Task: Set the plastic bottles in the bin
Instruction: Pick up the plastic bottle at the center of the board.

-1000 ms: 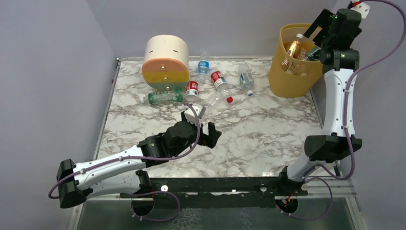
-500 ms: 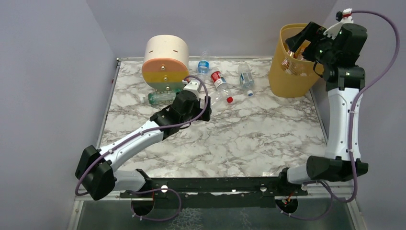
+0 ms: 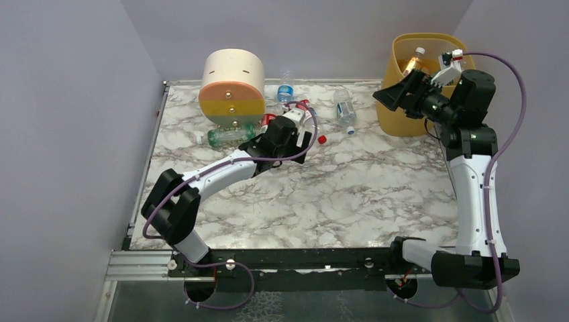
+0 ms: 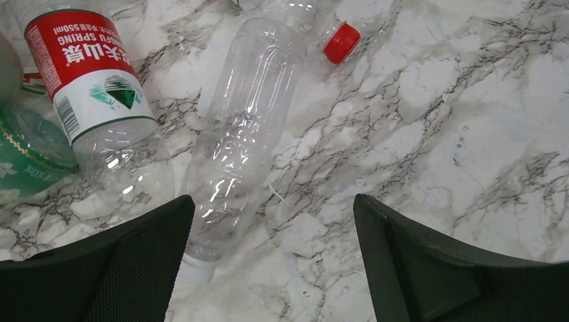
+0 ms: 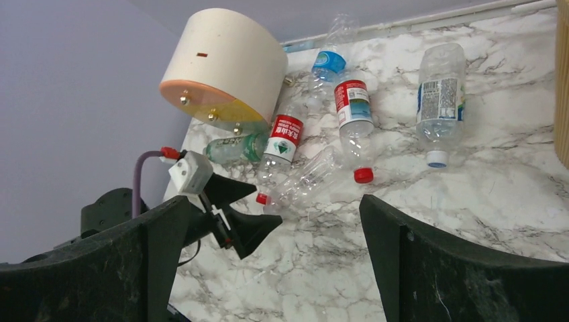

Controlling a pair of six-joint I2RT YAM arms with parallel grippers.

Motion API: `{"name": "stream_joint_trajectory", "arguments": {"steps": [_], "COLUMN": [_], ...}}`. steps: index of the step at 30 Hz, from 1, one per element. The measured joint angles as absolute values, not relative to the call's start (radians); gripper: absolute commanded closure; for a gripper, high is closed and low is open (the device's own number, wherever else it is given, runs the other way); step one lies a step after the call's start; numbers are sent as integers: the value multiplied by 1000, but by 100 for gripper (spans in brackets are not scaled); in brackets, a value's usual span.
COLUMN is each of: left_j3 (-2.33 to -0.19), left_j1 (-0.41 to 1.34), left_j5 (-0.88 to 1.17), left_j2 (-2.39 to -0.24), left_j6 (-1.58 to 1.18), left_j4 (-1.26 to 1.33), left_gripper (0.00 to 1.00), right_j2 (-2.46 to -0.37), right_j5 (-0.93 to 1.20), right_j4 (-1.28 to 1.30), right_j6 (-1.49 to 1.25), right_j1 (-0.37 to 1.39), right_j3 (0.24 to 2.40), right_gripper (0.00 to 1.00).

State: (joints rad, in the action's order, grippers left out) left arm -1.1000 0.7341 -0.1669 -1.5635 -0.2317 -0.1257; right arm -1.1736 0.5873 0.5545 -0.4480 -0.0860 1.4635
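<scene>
Clear bottle (image 4: 238, 134) lies flat, neck apparently toward left gripper (image 4: 274, 204).

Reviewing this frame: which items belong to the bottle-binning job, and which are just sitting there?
Job: bin; clear unlabelled bottle; red-labelled bottle; green bottle; white-labelled bottle; blue-labelled bottle; red-and-blue-labelled bottle; orange bottle already in the bin.
Lying about: round drawer unit.

- Right gripper (image 5: 273, 215) jaws stand wide apart.
- Six plastic bottles (image 5: 439, 94) lie on the marble table (image 5: 470, 221) by the round drawer unit (image 5: 225, 67).
- Left gripper (image 5: 268, 208) gapes beside them.
</scene>
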Motion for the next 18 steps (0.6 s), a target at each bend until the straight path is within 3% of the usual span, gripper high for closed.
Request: {"name": "stream_joint_trajectory", "arguments": {"steps": [10, 18], "left_j3": [-1163, -1174], "left_j1": [731, 715], "left_j5": [-215, -220], "left_j2": [-1718, -1830], "left_j6": [-101, -58], "left_j4": [-74, -58], "left_gripper": [7, 13], "right_j2": [-1127, -1113], "right_j5": [628, 642], "right_j4": [546, 546], "right_j6": [-444, -437], "right_j1": [-86, -86], "right_j3": [1391, 1345], "right_gripper": [0, 0]}}
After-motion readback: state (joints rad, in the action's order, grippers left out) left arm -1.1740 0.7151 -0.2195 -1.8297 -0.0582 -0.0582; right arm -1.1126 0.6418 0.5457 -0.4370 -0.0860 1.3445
